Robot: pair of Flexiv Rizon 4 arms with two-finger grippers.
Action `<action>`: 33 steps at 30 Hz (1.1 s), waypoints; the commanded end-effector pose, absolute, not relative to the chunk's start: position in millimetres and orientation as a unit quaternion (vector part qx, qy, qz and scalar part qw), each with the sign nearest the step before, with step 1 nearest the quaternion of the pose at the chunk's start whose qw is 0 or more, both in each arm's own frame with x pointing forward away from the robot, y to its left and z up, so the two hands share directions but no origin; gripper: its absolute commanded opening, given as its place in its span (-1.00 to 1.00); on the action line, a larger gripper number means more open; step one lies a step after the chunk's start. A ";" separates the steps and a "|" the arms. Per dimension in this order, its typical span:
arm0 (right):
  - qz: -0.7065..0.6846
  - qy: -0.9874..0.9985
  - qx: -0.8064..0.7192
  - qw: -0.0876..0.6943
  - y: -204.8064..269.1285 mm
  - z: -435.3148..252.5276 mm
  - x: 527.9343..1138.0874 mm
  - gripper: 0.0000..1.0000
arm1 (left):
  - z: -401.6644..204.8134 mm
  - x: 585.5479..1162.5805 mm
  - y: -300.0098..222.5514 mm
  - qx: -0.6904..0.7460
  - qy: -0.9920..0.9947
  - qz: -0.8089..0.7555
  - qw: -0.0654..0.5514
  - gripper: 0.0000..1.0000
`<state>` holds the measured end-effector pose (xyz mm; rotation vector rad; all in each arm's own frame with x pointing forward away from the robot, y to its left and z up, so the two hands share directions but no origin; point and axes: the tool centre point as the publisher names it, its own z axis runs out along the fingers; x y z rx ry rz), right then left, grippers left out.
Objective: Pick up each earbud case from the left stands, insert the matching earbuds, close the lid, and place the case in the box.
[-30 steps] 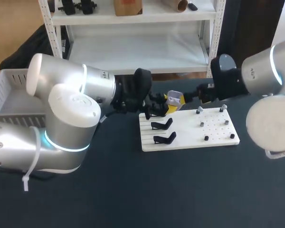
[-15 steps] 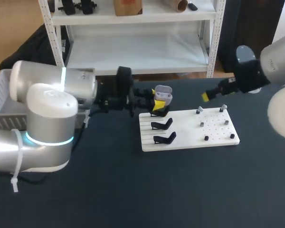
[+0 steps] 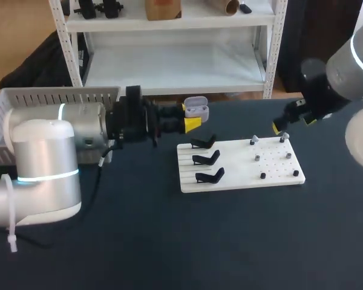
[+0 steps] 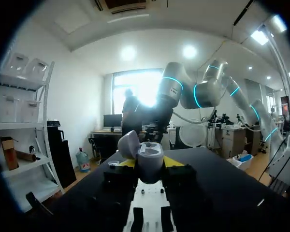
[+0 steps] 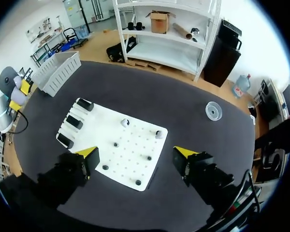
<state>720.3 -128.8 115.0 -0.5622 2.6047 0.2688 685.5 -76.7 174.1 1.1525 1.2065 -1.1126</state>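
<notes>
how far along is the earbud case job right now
Done: all three stands are empty. In hand: the left gripper holds a grey case, lid open. To do: close the lid and place it in the box. Whether its earbuds are in, I cannot tell.

Earbud case [image 4: 150,157], clamped in left gripper [image 4: 150,163]: smooth grey plastic, soft satin sheen. Right gripper [image 5: 136,152]: fingertips [image 5: 87,152] bright yellow, matt, on matt black bodies. Board [image 3: 278,172] below right gripper: white, smooth, slight gloss. Stands [image 3: 207,159] on it: black plastic. Table [image 3: 230,241]: dark, matt. Left arm [image 3: 42,151] shell: silvery, satin-smooth.
</notes>
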 end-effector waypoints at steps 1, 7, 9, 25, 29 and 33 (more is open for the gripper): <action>0.017 0.947 -0.169 0.273 -131.3 112.5 711.0 1.00 | 176.5 682.1 -77.0 0.483 0.514 -0.462 0.538 -1.00; 0.017 0.947 -0.169 0.273 -131.3 112.5 711.0 1.00 | 176.5 682.1 -77.0 0.483 0.514 -0.462 0.538 -1.00; 0.017 0.947 -0.169 0.273 -131.3 112.5 711.0 1.00 | 176.5 682.1 -77.0 0.483 0.514 -0.462 0.538 -1.00; 0.028 0.950 -0.191 0.244 -141.7 107.5 722.3 1.00 | 204.0 667.5 -70.4 0.465 0.533 -0.508 0.491 -1.00; 0.026 0.952 -0.201 0.228 -145.2 100.4 720.8 1.00 | 202.2 669.2 -71.6 0.469 0.534 -0.506 0.488 -1.00; 0.033 0.953 -0.209 0.219 -155.1 93.1 724.5 1.00 | 201.3 671.9 -71.9 0.476 0.535 -0.501 0.487 -1.00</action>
